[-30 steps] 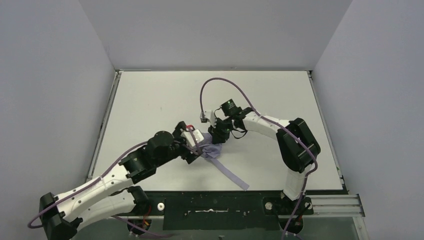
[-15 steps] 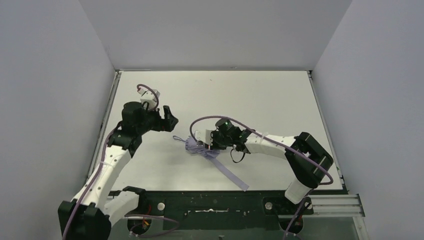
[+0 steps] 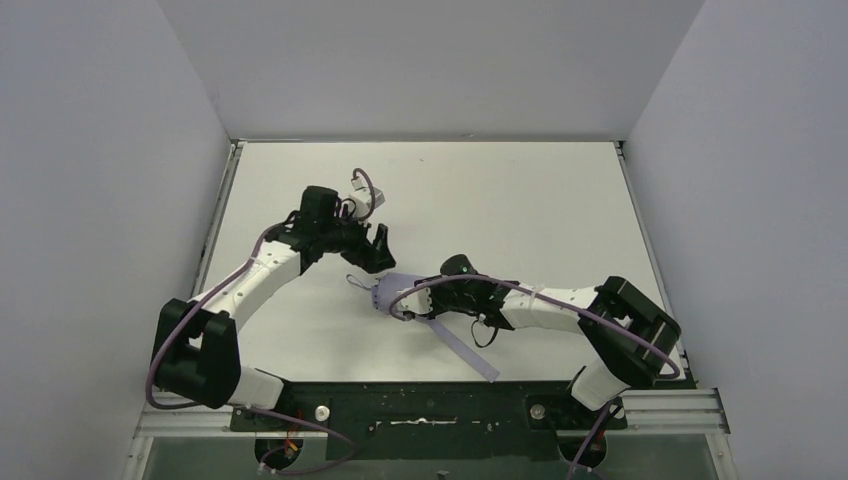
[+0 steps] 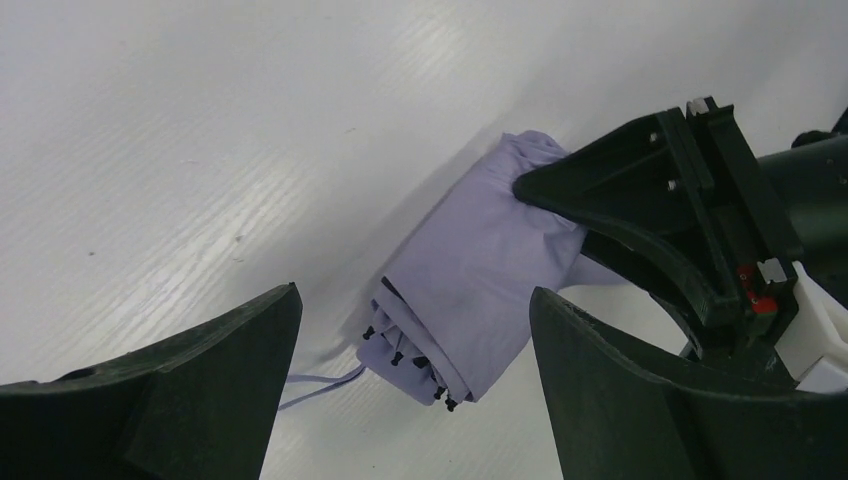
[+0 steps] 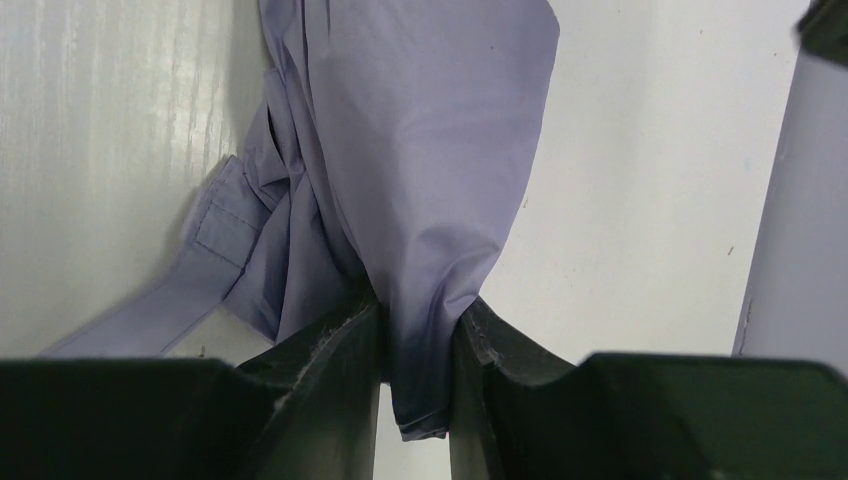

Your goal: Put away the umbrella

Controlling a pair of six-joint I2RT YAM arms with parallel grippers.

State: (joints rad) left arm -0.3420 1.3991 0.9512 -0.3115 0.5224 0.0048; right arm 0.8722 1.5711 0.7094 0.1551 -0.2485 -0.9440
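Now the umbrella (image 3: 398, 292) lies folded on the tabletop (image 3: 550, 200), about midway between left and right edges, somewhat nearer the near edge. Right gripper (image 5: 415, 335) is narrow, pinching the lavender fabric. Left gripper (image 3: 378, 248) is spread wide, holding nothing, hovering over the umbrella's far-left end.

We see a white table (image 3: 560, 200) with a faint grain in its surface. Near its middle lies a folded lavender umbrella (image 4: 470, 285), dark rib tips at one end. A long lavender strip (image 3: 463, 350) runs from it along the tabletop toward the near edge.
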